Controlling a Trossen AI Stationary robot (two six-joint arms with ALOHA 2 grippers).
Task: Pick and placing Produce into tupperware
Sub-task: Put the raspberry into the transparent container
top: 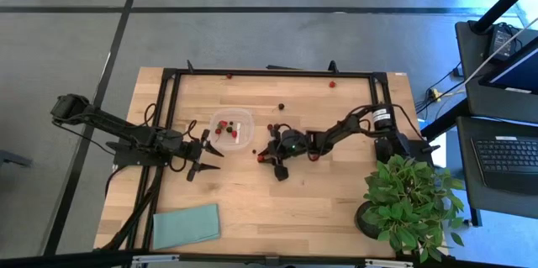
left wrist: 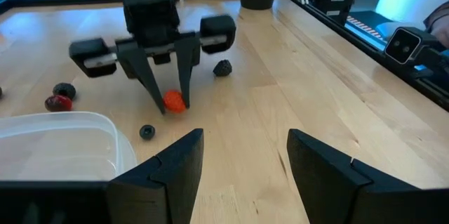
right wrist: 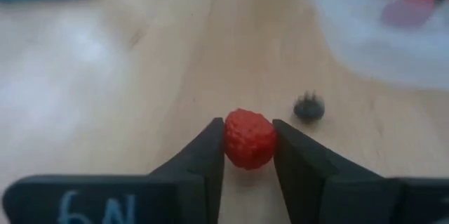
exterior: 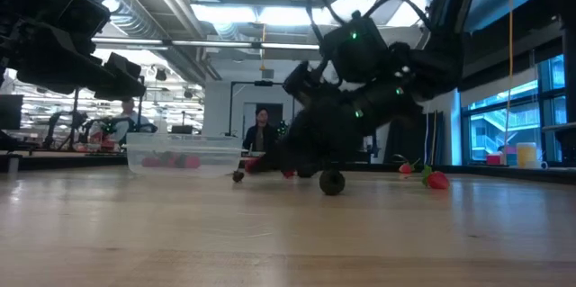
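Observation:
The clear tupperware [top: 245, 139] sits on the wooden table with a few red berries inside [exterior: 176, 161]. My right gripper [top: 263, 158] is just right of it, fingers pointing down and shut on a bright red berry [right wrist: 249, 136]. My left gripper [top: 208, 155] hovers open near the container's near-left corner [left wrist: 63, 143] and touches nothing. A small dark berry [right wrist: 309, 107] lies on the table between the held berry and the container. More berries lie loose: red [left wrist: 59, 102] and dark [left wrist: 222, 68]. My right gripper pinches the red berry [right wrist: 247, 155] between its two fingers, one on each side of it. The fingers [left wrist: 156, 87] come from above, slanting down to the tabletop. The berry [left wrist: 175, 102] is at table height; whether it is lifted clear I cannot tell.
Loose berries lie near the table's far edge [top: 229, 76] [top: 333, 84] and right of the container [top: 281, 107]. A teal cloth [top: 187, 224] lies at the near-left corner. A potted plant [top: 412, 197] stands at the near-right corner. A black frame [top: 269, 73] borders the work area.

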